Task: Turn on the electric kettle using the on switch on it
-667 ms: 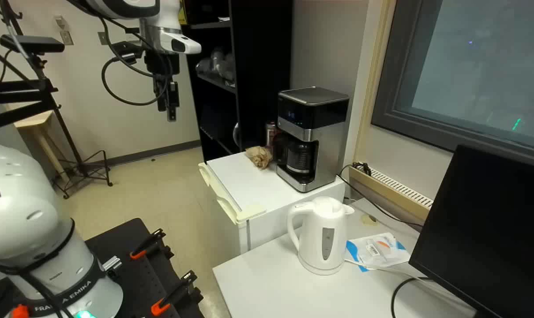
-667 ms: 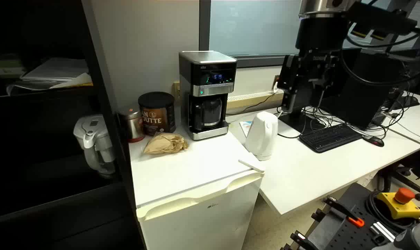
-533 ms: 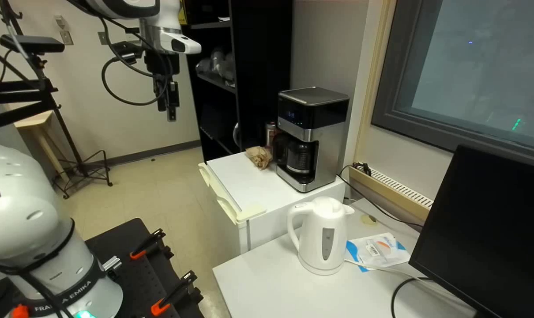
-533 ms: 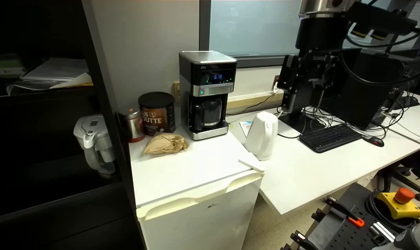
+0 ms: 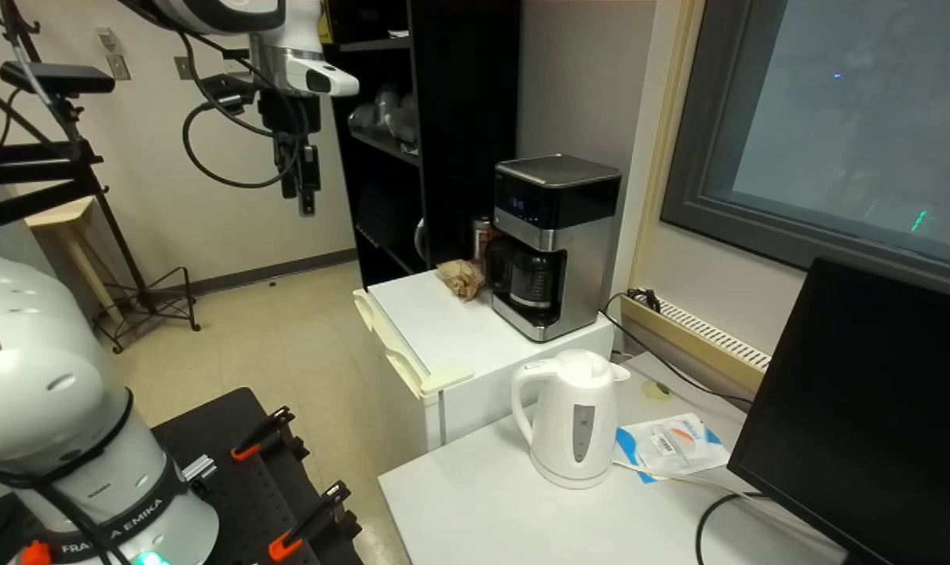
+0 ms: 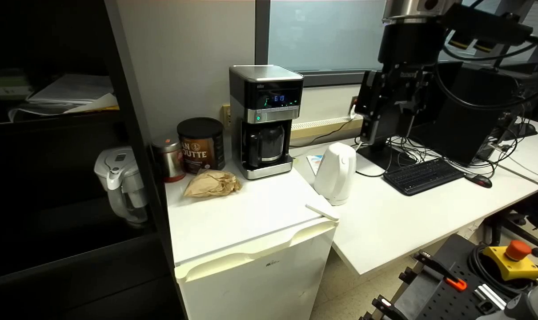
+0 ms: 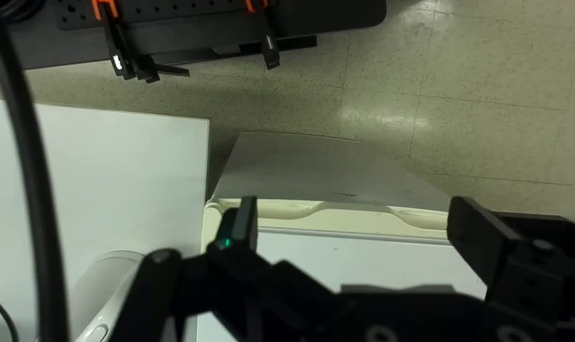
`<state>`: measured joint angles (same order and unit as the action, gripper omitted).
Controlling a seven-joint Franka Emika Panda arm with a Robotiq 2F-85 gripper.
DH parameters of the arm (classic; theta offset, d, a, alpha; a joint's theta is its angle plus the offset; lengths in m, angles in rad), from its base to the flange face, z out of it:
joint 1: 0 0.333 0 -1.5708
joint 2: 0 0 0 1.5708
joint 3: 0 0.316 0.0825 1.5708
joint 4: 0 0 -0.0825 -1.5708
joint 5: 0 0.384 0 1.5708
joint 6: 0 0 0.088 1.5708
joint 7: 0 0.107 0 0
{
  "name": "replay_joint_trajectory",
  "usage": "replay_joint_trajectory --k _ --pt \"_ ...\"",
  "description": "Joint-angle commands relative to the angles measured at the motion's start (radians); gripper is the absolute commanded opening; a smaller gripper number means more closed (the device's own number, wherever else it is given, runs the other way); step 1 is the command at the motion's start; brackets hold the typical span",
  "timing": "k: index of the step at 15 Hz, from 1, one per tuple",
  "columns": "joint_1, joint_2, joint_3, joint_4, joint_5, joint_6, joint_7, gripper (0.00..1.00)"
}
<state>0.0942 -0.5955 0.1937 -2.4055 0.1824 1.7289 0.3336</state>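
The white electric kettle (image 5: 557,439) stands upright on the white desk, with its handle facing the robot's side. It also shows in an exterior view (image 6: 331,180) and partly at the lower left of the wrist view (image 7: 95,285). A small oval button (image 7: 97,333) shows on its handle; I cannot tell whether it is the on switch. My gripper (image 7: 353,209) is open and empty, its fingers wide apart. It hangs high above the fridge, pointing down, well apart from the kettle; it shows in both exterior views (image 5: 298,202) (image 6: 390,129).
A white mini fridge (image 6: 251,218) beside the desk (image 6: 384,231) bears a coffee maker (image 6: 264,120), a paper bag (image 6: 213,183), a coffee can (image 6: 201,146) and a metal canister (image 6: 169,160). A monitor (image 5: 867,408) and a packet (image 5: 671,443) are near the kettle. A black shelf (image 5: 467,118) stands behind.
My arm and gripper have shifted only very slightly. The kettle and the other things have not moved.
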Motion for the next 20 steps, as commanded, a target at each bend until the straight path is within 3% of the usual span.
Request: replay_joint_trajectory --k 1,11,12,13,20 --pt "-0.02 0.051 -0.001 0.005 -0.037 0.054 -0.022 1.0" --pt "-0.091 0.181 -0.037 -0.045 -0.185 0.365 0.013 1.0" --pt "-0.098 0.186 -0.043 -0.058 -0.192 0.399 0.016 0.83" --pt "-0.105 0.191 -0.048 -0.069 -0.199 0.427 0.02 0.74" --pt "-0.174 0.237 -0.084 -0.123 -0.224 0.608 0.068 0.22"
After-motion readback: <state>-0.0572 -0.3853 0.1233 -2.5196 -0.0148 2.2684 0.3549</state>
